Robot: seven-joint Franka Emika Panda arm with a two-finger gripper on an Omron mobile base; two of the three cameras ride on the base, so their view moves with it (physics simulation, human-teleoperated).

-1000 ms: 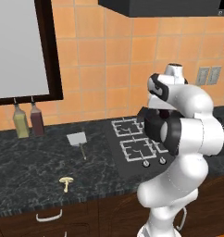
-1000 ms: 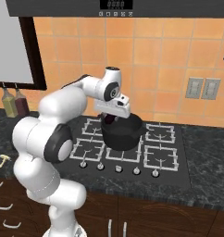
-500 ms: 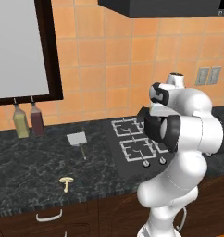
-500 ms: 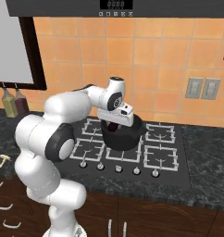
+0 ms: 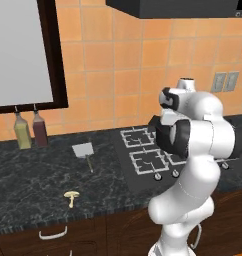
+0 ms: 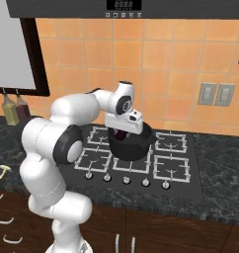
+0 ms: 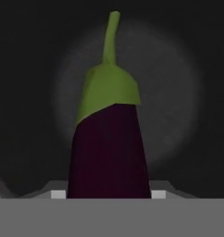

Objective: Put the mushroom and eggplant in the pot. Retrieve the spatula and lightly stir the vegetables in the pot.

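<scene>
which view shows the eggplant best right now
The hand view: the eggplant looms close, dark purple body, green cap and stem clear against the pot's dark inside. The right base view gives a dark sliver under the gripper above the pot. In the left base view the arm blocks it.

The display panel [image 6: 123, 5] above the stove shows digits too blurred to read.

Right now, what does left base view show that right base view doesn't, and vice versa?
Left base alone: the spatula lying flat on the counter left of the stove. Right base alone: the pot on the middle burner, with the gripper lowered over it holding the dark eggplant. Shared: the mushroom near the counter's front edge, the two bottles and the stove.
</scene>
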